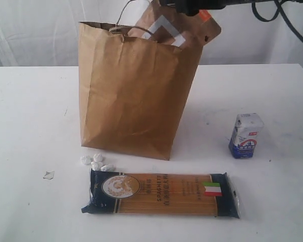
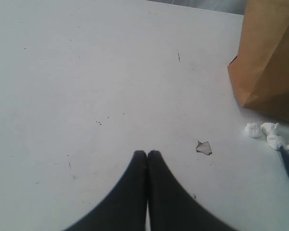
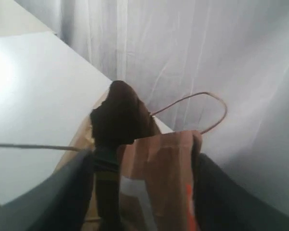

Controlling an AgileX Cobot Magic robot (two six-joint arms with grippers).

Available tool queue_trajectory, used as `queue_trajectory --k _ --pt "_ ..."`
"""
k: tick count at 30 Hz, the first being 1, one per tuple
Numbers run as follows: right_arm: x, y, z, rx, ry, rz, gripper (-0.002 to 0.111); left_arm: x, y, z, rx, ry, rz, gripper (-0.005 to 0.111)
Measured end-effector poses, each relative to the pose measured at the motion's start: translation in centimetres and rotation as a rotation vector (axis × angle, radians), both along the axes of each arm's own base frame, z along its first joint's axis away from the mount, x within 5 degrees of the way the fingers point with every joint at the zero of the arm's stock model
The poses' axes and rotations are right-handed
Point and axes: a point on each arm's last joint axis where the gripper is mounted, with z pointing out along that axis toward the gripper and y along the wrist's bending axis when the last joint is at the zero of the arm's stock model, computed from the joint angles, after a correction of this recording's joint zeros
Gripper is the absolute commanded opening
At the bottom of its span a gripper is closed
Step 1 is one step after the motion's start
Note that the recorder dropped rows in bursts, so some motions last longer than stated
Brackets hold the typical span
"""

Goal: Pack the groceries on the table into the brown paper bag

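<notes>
Drop-off step: right gripper jaws parted w/ orange-labelled brown pouch between them, prob. not gripped, half inside tall brown kraft-paper bag below; left gripper closed, empty. Next: lift clear, go for dark spaghetti packet or small blue-white carton, both well below on white table.

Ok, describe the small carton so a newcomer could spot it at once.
Start at the tall brown paper bag standing on the white table. To its right in the exterior view, standing alone, is a small upright carton. It is blue and white, unlike the long dark spaghetti packet lying flat before the bag.
</notes>
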Motion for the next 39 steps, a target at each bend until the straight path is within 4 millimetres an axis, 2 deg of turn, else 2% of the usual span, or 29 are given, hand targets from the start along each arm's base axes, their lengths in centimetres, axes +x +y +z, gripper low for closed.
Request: queue_trajectory --k 3,4,6,12,16,24,27,29,36,39 --pt "-0.6 0.5 -0.2 0.001 0.029 0.082 0.035 0.0 0.0 0.0 0.0 0.0 0.0 0.0" --pt "-0.8 0.5 -0.1 0.005 0.039 0.099 0.018 0.0 0.0 0.0 0.0 0.0 0.0 0.0" --pt "-1.4 0.6 0.2 0.024 0.063 0.127 0.0 0.0 0.0 0.0 0.0 0.0 0.0 0.0" --pt "-3.4 0.3 2.2 0.059 0.08 0.143 0.0 0.0 0.0 0.0 0.0 0.0 0.0 0.0" --pt "-4.6 0.4 2.8 0.067 0.113 0.195 0.0 0.0 0.0 0.0 0.0 0.0 0.0 0.0" --pt "-4.6 0.3 2.6 0.056 0.147 0.182 0.0 0.0 0.0 0.0 0.0 0.0 0.0 0.0" --pt "-4.9 0.4 2.4 0.054 0.171 0.213 0.002 0.0 0.0 0.0 0.0 0.0 0.0 0.0" --pt "-5.0 0.6 2.2 0.051 0.192 0.242 0.008 0.0 0.0 0.0 0.0 0.0 0.0 0.0" --pt "-5.4 0.7 2.2 0.063 0.238 0.274 0.047 0.0 0.0 0.0 0.0 0.0 0.0 0.0" --pt "-5.3 0.7 2.2 0.065 0.235 0.263 0.05 0.0 0.0 0.0 0.0 0.0 0.0 0.0"
